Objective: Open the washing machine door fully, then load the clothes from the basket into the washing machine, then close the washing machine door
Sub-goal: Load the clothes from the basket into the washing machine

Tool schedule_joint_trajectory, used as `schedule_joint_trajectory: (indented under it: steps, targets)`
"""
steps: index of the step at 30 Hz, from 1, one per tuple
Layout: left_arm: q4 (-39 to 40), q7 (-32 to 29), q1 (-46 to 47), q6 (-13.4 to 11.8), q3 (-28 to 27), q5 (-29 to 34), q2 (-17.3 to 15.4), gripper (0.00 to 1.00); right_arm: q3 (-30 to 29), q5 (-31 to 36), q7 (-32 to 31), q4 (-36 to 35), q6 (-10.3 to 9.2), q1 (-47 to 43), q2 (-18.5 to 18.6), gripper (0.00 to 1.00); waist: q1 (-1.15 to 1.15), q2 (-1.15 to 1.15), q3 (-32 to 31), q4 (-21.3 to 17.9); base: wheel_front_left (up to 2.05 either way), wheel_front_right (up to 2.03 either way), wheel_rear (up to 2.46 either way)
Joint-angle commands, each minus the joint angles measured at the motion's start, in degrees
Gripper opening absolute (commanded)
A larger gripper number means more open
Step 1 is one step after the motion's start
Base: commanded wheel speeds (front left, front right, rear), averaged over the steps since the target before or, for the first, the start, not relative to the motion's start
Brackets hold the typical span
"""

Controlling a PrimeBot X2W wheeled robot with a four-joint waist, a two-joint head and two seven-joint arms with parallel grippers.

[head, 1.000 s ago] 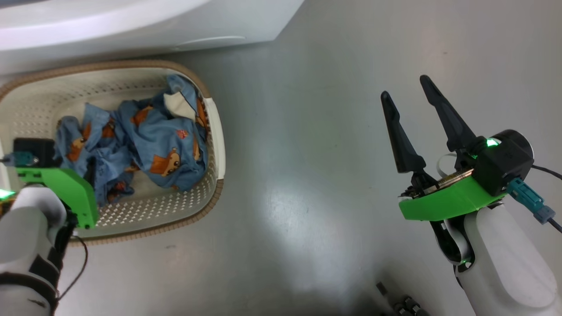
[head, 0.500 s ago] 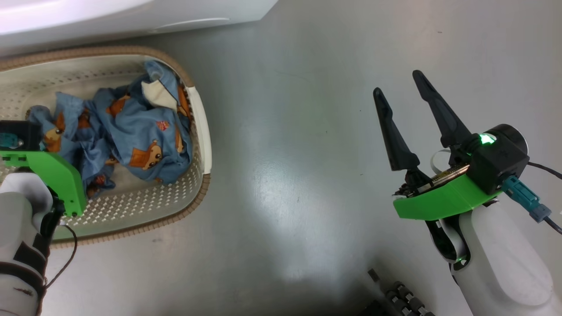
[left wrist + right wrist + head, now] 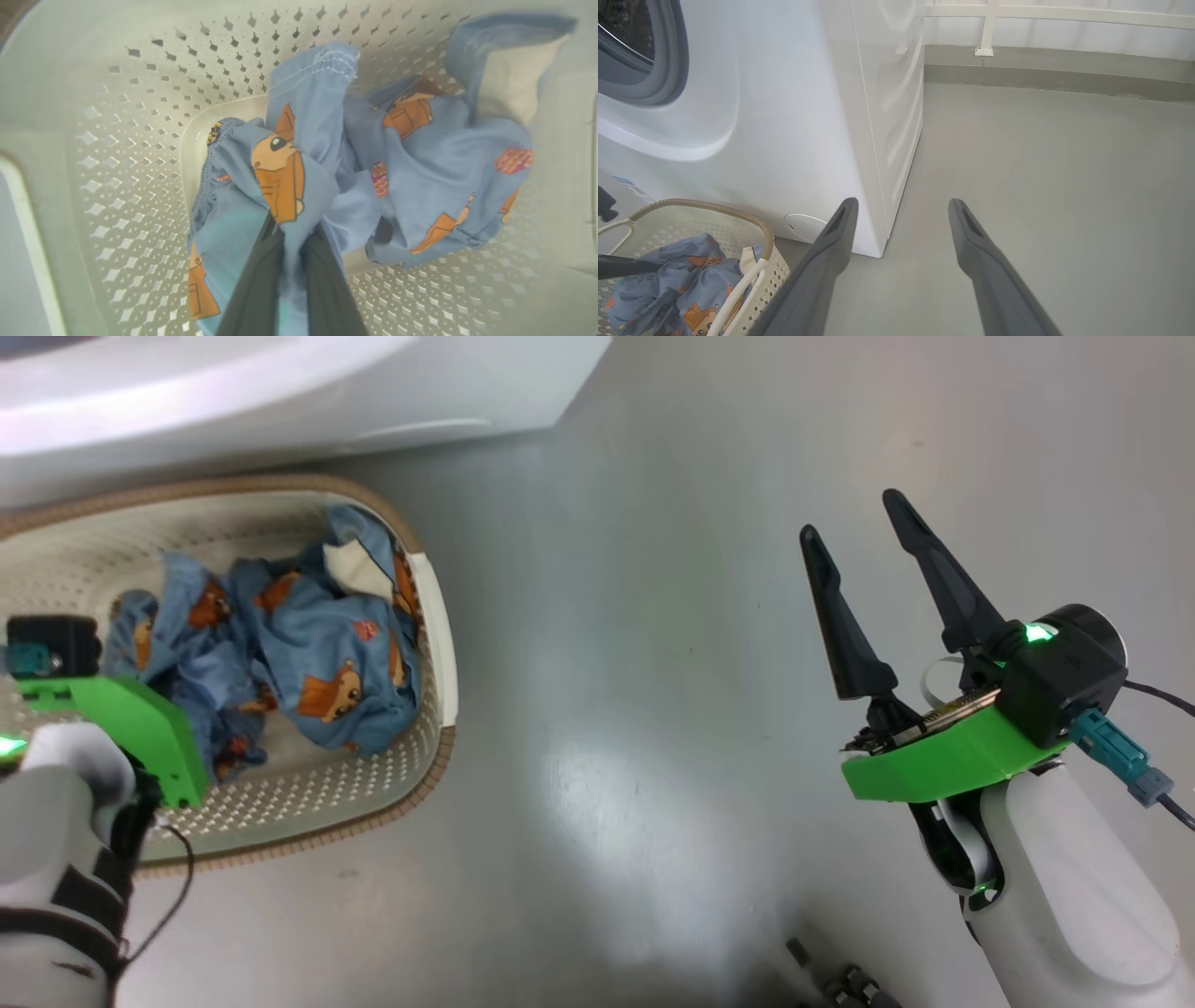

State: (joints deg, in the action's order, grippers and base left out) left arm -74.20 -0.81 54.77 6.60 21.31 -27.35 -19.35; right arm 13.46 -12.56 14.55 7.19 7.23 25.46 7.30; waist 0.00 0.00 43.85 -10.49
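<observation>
The clothes (image 3: 327, 653), light blue with orange bears, lie bunched in the cream basket (image 3: 439, 616) on the floor. In the left wrist view my left gripper (image 3: 292, 226) is down inside the basket (image 3: 117, 140), shut on a fold of the clothes (image 3: 299, 154), with fabric pinched between its two dark fingers (image 3: 254, 280). My right gripper (image 3: 854, 518) hangs open over bare floor to the right, holding nothing. The washing machine (image 3: 784, 116) stands behind the basket (image 3: 700, 207), its grey rubber ring (image 3: 668, 70) showing. The washing machine door is out of view.
The washing machine's white front (image 3: 280, 392) runs along the top of the head view, just past the basket rim. Grey floor (image 3: 653, 663) stretches between basket and right arm. A low wall with a white rail (image 3: 1064, 56) bounds the floor beyond.
My left gripper has shut on the clothes in the basket, having been open before. The head camera shifted slightly. The right gripper stays open and still.
</observation>
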Motion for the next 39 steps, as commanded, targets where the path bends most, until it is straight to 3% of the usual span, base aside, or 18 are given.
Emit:
schedule_joint_trajectory:
  steps: [1, 17, 27, 39]
  targets:
    - [0.2, 1.1, -2.2, 0.3, -1.5, -0.9, -2.2, 0.00, 0.7, 0.3, 0.4, -0.9, 0.25, -2.4, 0.3, 1.00, 0.00, 0.00, -2.5, 0.9, 0.00, 0.00, 0.00]
    - [2.6, 14.2, -10.9, 0.9, -0.8, -5.2, 2.1, 0.00, -1.2, -0.8, 0.4, 2.1, 0.25, -8.2, 2.5, 1.00, 0.00, 0.00, -17.4, 4.8, 0.00, 0.00, 0.00]
    - [9.6, 15.8, -16.9, 0.9, 0.3, -6.4, 1.7, 0.00, -2.7, -0.9, 0.4, 2.7, 0.25, -13.5, 3.5, 1.00, 0.00, 0.00, -26.2, 6.5, 0.00, 0.00, 0.00]
    - [23.7, 15.8, -27.8, -0.5, -5.1, -3.3, 0.6, 0.00, -4.1, -1.0, 0.4, 2.2, 0.25, -19.4, 3.8, 1.00, 0.00, 0.00, -35.1, 8.2, 0.00, 0.00, 0.00]
